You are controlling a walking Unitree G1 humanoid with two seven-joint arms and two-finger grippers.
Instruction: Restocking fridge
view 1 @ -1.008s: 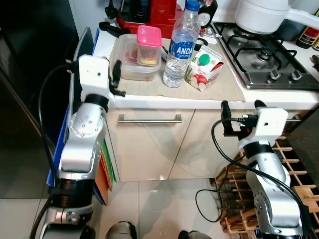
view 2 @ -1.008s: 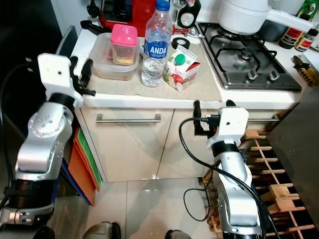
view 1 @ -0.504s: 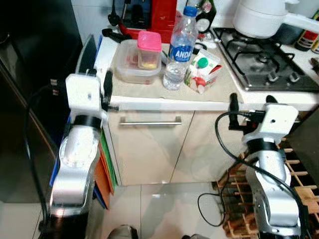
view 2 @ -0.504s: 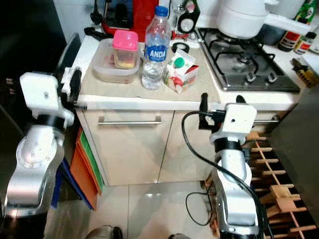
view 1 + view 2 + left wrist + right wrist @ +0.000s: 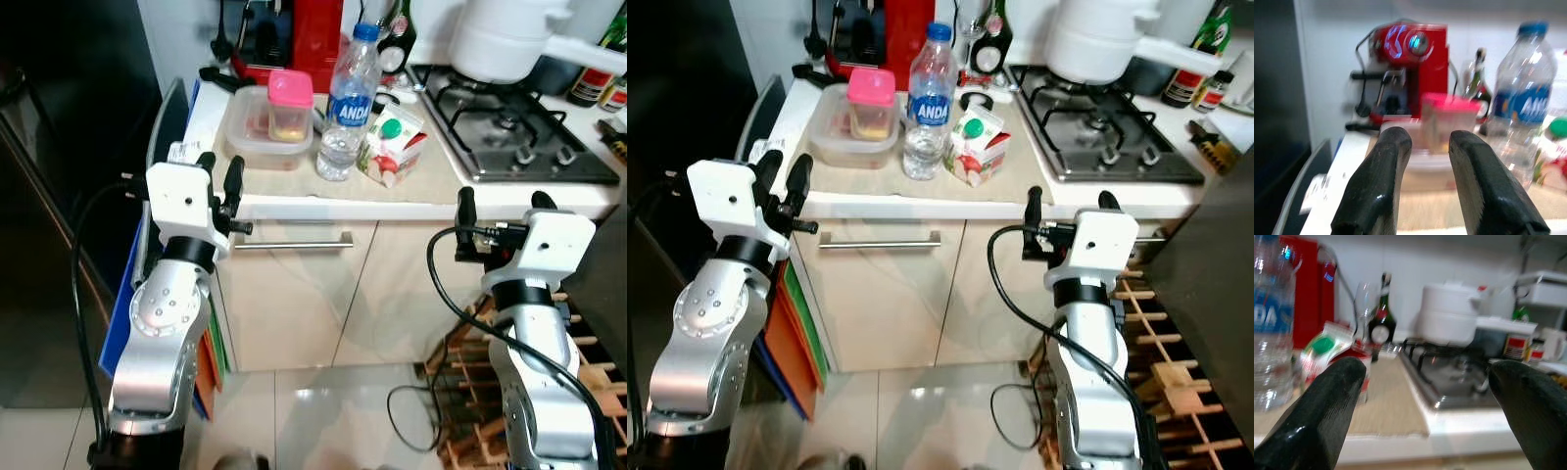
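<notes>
Flanking one bottle [image 5: 345, 98] and one carton [image 5: 394, 145], both grippers [image 5: 219, 186] [image 5: 500, 208] hang released, empty.

Counter [image 5: 294, 206]: mat [image 5: 294, 181] bearing tub [image 5: 257, 127], bottle [image 5: 345, 108], carton [image 5: 394, 147]; coffee machine [image 5: 294, 34] behind; hob [image 5: 509, 147] alongside.

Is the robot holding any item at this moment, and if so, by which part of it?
Nothing is held. The left gripper and right gripper hang in front of the counter, with nothing between their fingers.
</notes>
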